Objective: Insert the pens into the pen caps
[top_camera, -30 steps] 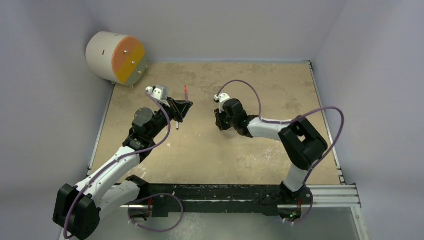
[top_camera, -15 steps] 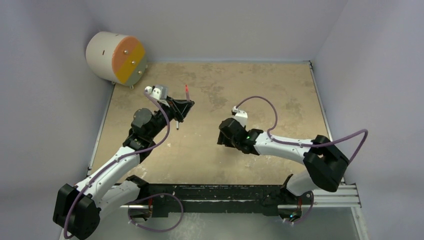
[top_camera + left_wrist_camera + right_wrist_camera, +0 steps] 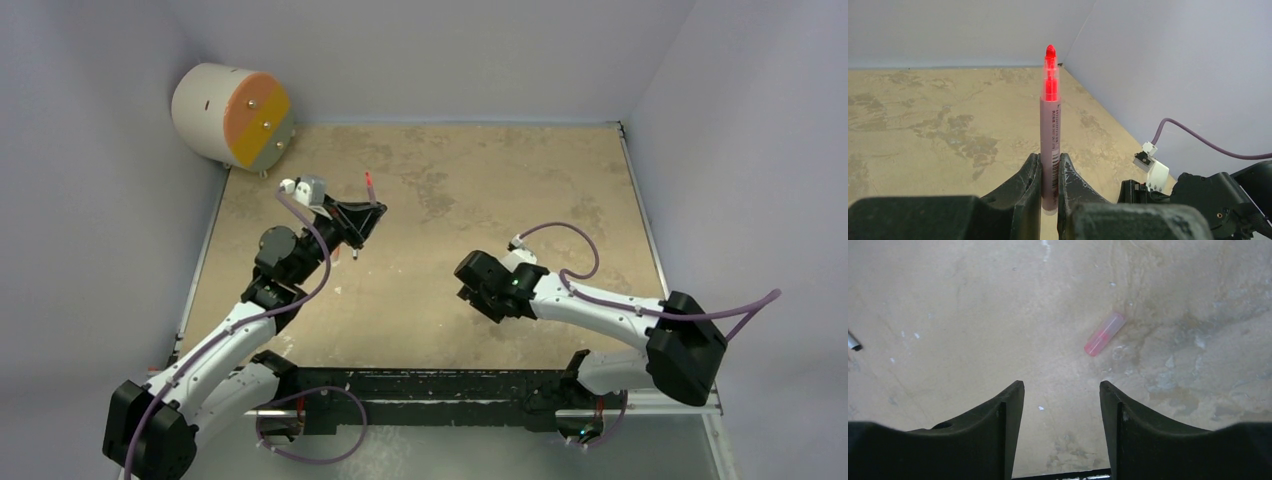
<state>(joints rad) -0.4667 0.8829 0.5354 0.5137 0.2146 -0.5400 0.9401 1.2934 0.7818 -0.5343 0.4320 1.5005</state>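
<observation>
My left gripper (image 3: 1049,160) is shut on a pinkish-mauve pen (image 3: 1050,135) and holds it upright, its uncapped red tip (image 3: 1050,52) pointing up. In the top view this gripper (image 3: 362,215) is above the left middle of the table, with the pen's red tip (image 3: 369,183) sticking out. My right gripper (image 3: 1062,385) is open and empty, pointing down at the table. A pinkish-red pen cap (image 3: 1104,333) lies on its side on the table just ahead and a little right of the open jaws. In the top view the right gripper (image 3: 475,290) is at the near middle and hides the cap.
A white drum with an orange and yellow face (image 3: 232,115) stands at the back left corner. The end of a thin grey stick (image 3: 853,343) shows at the left edge of the right wrist view. Walls close the table on three sides.
My right arm has swung from the table's middle toward the near side and stretched out low. My left gripper has shifted slightly, still holding the pen.
</observation>
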